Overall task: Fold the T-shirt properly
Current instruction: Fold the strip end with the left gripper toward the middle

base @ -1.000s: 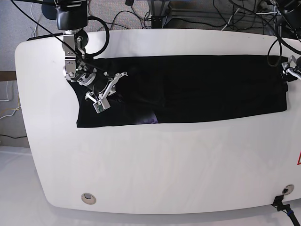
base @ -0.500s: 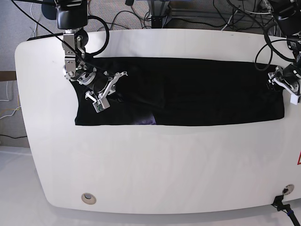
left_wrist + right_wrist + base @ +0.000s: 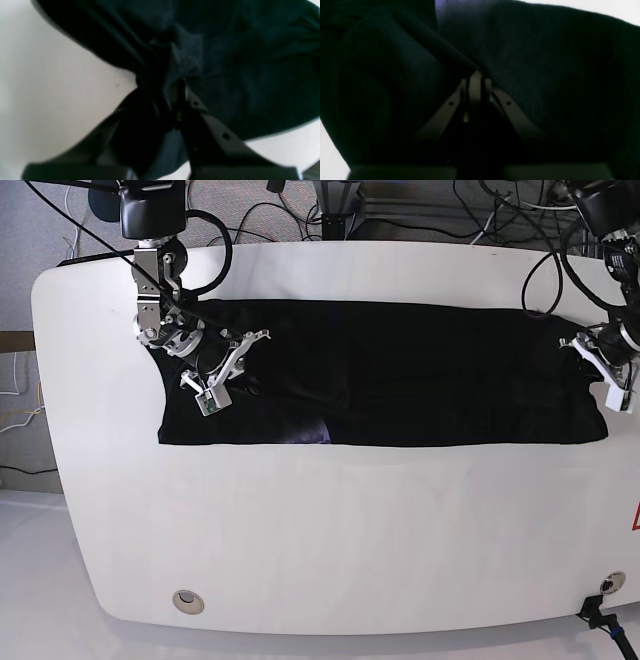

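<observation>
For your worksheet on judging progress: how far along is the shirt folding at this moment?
Done: the T-shirt lies on the table as a long flat band, its sides apparently folded in. In hand: the left hand is shut on bunched cloth at one end, and the right hand is shut on cloth at the other. Left: folding the band across its length into a compact stack.

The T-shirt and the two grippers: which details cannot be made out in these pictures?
- Printed graphic: base view shows only a purple sliver at the T-shirt's front fold; the rest is folded under.
- Right gripper: right wrist view is very dark, so the pinched layers cannot be counted.
- Left gripper: left wrist view is blurred; bunched cloth hides the fingertips.
- Sleeves and collar: indistinct everywhere, black on black.
</observation>
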{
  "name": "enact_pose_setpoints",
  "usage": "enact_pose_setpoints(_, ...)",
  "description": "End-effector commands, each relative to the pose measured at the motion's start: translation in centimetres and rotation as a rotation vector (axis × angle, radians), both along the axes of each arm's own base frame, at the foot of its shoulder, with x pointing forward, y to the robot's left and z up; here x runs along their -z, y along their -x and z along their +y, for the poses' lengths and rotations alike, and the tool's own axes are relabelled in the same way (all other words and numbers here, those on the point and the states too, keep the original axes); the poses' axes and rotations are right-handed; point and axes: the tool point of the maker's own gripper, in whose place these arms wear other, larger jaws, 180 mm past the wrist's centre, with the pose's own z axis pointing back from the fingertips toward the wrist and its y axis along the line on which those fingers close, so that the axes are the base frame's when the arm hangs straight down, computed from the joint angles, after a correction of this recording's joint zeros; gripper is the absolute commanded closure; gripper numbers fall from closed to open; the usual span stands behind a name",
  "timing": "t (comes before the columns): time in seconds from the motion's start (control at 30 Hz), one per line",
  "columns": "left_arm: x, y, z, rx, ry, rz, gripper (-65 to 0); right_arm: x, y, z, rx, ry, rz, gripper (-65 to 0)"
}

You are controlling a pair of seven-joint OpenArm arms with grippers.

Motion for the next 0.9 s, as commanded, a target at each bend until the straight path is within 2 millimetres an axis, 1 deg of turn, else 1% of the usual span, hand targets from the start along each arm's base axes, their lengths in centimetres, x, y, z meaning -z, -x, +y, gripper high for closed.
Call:
enact_pose_setpoints(0.0, -2.7, -0.8, -1.7, 0.062, -0.04, -0.07, 0.0, 4.6, 4.2, -2.3, -0.057, 0.204, 0.204, 0.0)
enact_pose_setpoints(0.03, -2.8, -0.5, -2.8, 0.083, -0.043, -0.071, 0.0, 4.6, 4.2, -2.2, -0.058, 0.203, 0.204, 0.0)
enact_pose_setpoints(0.07, -2.9, -0.5, -4.5, 0.11, -0.032, -0.078, 0.0, 4.6, 4.2, -2.2, -0.059, 0.203, 0.204, 0.0)
enact_pose_setpoints(0.13, -2.8, -0.4, -7.2, 0.147, -0.007, -0.079, 0.0, 4.6, 4.2, -2.2, -0.059, 0.203, 0.204, 0.0)
enact_pose_setpoints(0.2, -2.2, -0.4, -10.6, 0.194, 0.04, -0.074, 0.0, 4.6, 4.2, -2.2, -0.059, 0.203, 0.204, 0.0)
enact_pose_setpoints(0.33, -2.2, -1.2, -17.4, 0.287, 0.155, -0.105, 0.0, 4.6, 4.2, -1.4, -0.06, 0.189, 0.204, 0.0)
enact_pose_setpoints(0.4, -2.1, -1.2, -20.2, 0.331, 0.204, -0.105, 0.0, 4.6, 4.2, -1.3, -0.06, 0.187, 0.204, 0.0)
enact_pose_setpoints(0.43, -2.5, -1.6, -21.6, 0.351, 0.228, -0.119, 0.0, 4.6, 4.2, -1.3, -0.06, 0.187, 0.204, 0.0)
enact_pose_setpoints(0.5, -2.9, -1.9, -23.6, 0.38, 0.261, -0.133, 0.0, 4.6, 4.2, -1.3, -0.06, 0.187, 0.204, 0.0)
enact_pose_setpoints(0.6, -3.1, -1.6, -26.1, 0.431, 0.297, -0.132, 0.0, 4.6, 4.2, -1.3, -0.06, 0.185, 0.205, 0.0)
enact_pose_setpoints(0.7, -3.2, -1.2, -27.5, 0.473, 0.308, -0.127, 0.0, 4.6, 4.2, -1.3, -0.06, 0.184, 0.206, 0.0)
enact_pose_setpoints(0.8, -3.2, -0.9, -28.3, 0.498, 0.312, -0.122, 0.0, 4.6, 4.2, -1.3, -0.06, 0.184, 0.206, 0.0)
enact_pose_setpoints(0.83, -3.1, -0.8, -28.4, 0.506, 0.31, -0.116, -2.4, 4.6, 4.2, -1.3, -0.06, 0.184, 0.206, 0.0)
enact_pose_setpoints(0.87, -3.0, -0.5, -28.8, 0.523, 0.307, -0.103, -7.9, 4.6, 4.2, -1.2, -0.06, 0.182, 0.206, 0.0)
